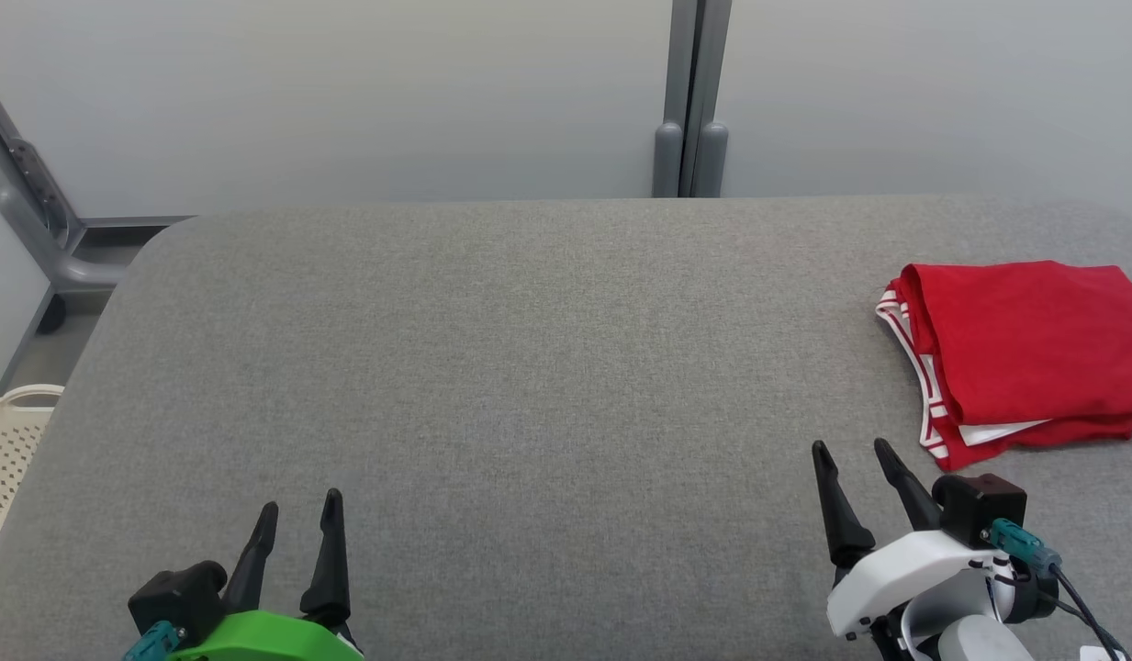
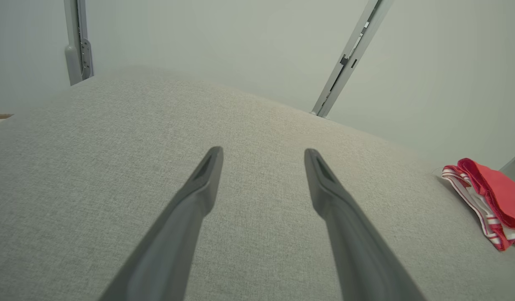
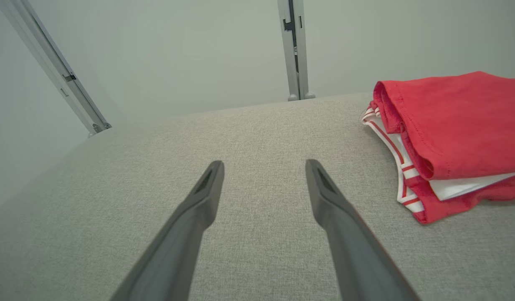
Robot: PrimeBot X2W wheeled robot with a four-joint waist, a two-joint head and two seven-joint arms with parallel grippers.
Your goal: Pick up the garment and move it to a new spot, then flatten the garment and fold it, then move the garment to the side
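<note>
The right fingers (image 1: 838, 509) stand spread apart, gripping nothing, low over the grey table (image 1: 529, 367). The left fingers (image 1: 329, 560) are likewise released, at the near left. One garment (image 1: 1025, 353), red with white striped trim and folded, lies at the table's right side, just beyond and to the right of the right fingers, well apart from the left pair.
</note>
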